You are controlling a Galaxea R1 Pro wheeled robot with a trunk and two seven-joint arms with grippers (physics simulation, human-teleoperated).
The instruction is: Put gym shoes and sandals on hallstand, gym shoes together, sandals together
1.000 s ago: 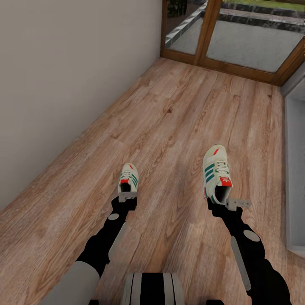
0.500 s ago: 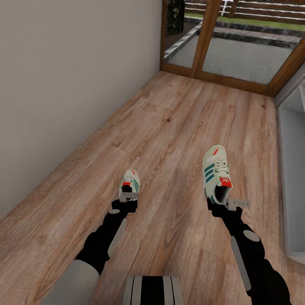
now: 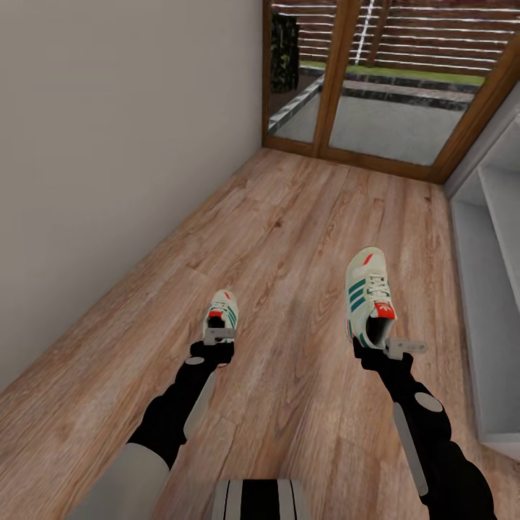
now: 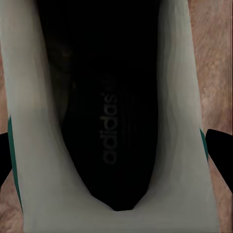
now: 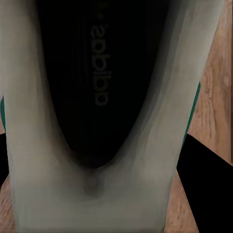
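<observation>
Two gym shoes, off-white with green stripes and red-orange patches, hang above the corridor floor [image 3: 289, 231]. My left gripper [image 3: 218, 335] is shut on the heel of the left gym shoe [image 3: 221, 312], whose dark insole [image 4: 107, 97] shows between the black fingers [image 4: 221, 150]. Further right, my right gripper [image 3: 375, 345] is shut on the heel of the right gym shoe [image 3: 368, 292], and its inside [image 5: 97, 82] shows close up in the right wrist view. The sandals are out of view.
A plain wall [image 3: 108, 144] runs along the left. A wood-framed glass door [image 3: 375, 94] closes the far end. A pale grey shelf unit [image 3: 484, 289] lines the right edge; I cannot tell whether it is the hallstand.
The camera has tilted up, so more of the glass door and the grey shelf unit shows. Both grippers keep hold of their shoes in about the same places.
</observation>
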